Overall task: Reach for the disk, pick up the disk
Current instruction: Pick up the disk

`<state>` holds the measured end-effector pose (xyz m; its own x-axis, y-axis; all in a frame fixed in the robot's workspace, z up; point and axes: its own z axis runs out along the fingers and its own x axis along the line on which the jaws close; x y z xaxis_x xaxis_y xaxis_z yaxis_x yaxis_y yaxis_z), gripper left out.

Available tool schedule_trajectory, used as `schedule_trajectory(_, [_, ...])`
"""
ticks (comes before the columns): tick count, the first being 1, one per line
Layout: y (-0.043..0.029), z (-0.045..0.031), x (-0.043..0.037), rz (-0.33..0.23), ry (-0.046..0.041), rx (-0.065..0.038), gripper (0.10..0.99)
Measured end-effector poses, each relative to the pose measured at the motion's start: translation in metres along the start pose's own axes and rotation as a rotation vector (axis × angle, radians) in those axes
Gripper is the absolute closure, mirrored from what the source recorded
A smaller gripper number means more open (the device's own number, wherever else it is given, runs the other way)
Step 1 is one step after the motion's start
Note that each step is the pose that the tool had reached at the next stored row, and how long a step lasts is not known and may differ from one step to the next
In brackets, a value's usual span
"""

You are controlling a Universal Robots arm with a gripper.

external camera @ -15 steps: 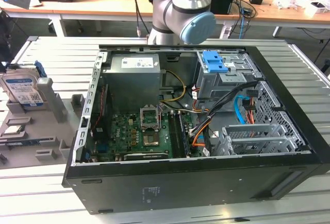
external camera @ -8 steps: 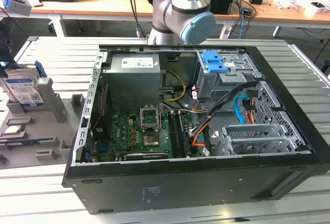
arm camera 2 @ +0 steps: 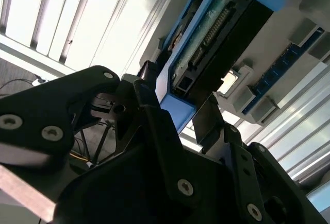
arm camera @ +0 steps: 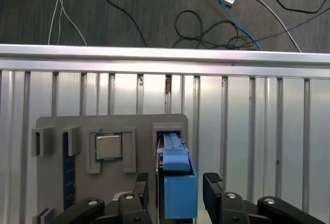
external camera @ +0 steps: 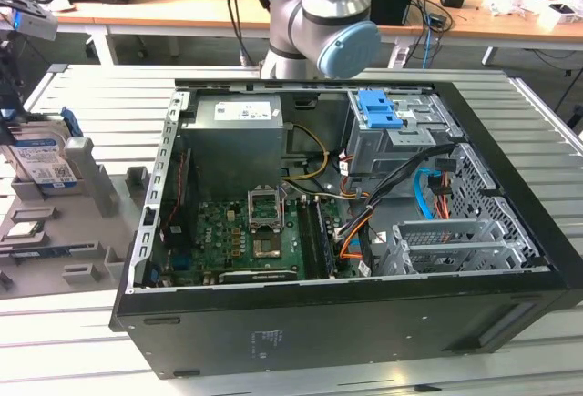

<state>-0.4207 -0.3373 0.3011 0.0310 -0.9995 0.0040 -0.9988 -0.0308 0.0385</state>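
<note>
The disk (external camera: 41,161) stands on edge in a slot of the grey fixture (external camera: 86,232) at the exterior view's left, its silver face with a white-and-blue label showing and a blue rail on its side. My gripper (external camera: 11,109) hangs over it at the frame's edge. In the first wrist view the disk's blue rail (arm camera: 179,195) sits between the two black fingers (arm camera: 211,188), with a thin gap on each side. The second wrist view shows the disk (arm camera 2: 206,38) running away from the gripper (arm camera 2: 178,103), whose fingertips straddle its near end. The gripper is open.
An open computer case (external camera: 346,305) lies on the slatted metal table (external camera: 91,96) to the exterior view's right of the fixture. The fixture also holds a processor chip (arm camera: 109,147) and a thin blue board (arm camera: 65,167). Beyond the table edge (arm camera: 165,54), cables lie on the floor.
</note>
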Motion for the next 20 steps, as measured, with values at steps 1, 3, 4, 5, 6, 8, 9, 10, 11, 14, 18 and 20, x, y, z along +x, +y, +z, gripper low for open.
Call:
schedule_trajectory(1, [0.0006,0.0015,-0.0001,-0.002,0.0000,0.000,0.541])
schedule_trajectory(3, [0.0010,0.0052,-0.0002,-0.005,0.0002,0.000,0.541])
schedule_trajectory(4, [0.0009,0.0074,-0.0003,-0.005,0.0002,0.000,0.541])
schedule_trajectory(5, [0.0009,0.0090,-0.0003,-0.006,0.0003,0.000,0.541])
schedule_trajectory(6, [0.0008,0.0104,-0.0003,-0.006,0.0005,0.000,0.541])
schedule_trajectory(8, [0.0007,0.0133,-0.0003,-0.006,0.0017,0.000,0.541])
schedule_trajectory(9, [0.0006,0.0142,-0.0003,-0.007,0.0026,0.000,0.541])
schedule_trajectory(10, [0.0004,0.0148,-0.0004,-0.007,0.0039,0.000,0.541])
schedule_trajectory(11, [0.0000,0.0150,-0.0004,-0.007,0.0041,0.000,0.541])
schedule_trajectory(14, [-0.0011,0.0151,-0.0003,-0.007,0.0043,0.000,0.541])
schedule_trajectory(18, [-0.0014,0.0151,-0.0003,-0.007,0.0043,0.000,0.541])
schedule_trajectory(20, [-0.0015,0.0151,-0.0003,-0.007,0.0042,0.000,0.557])
